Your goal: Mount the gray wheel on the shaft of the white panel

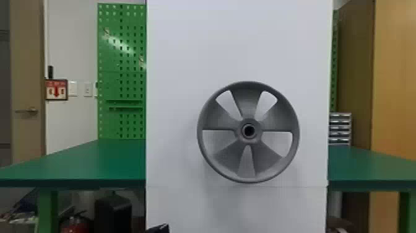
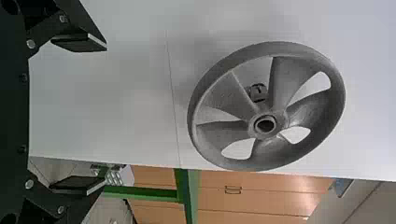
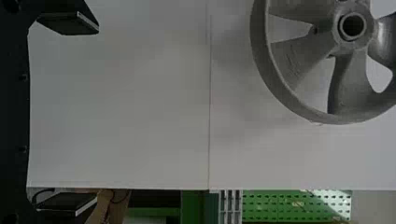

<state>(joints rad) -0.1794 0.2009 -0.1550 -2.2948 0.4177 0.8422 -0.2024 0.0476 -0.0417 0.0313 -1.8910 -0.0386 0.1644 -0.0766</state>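
A framed sign (image 1: 56, 89) hangs on the pale wall (image 1: 72, 46), just beside the door (image 1: 28, 62), its red arrow pointing straight down between two small red-brown marks on a white field. Lettering in the red band across the sign's top is too small to read.

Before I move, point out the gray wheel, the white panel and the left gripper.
Gray wheel (image 1: 248, 139), head view: hub, below its hole.
White panel (image 1: 238, 43), head view: bare face above the wheel.
Left gripper (image 2: 106, 114), left wrist view: midway between fingertips.
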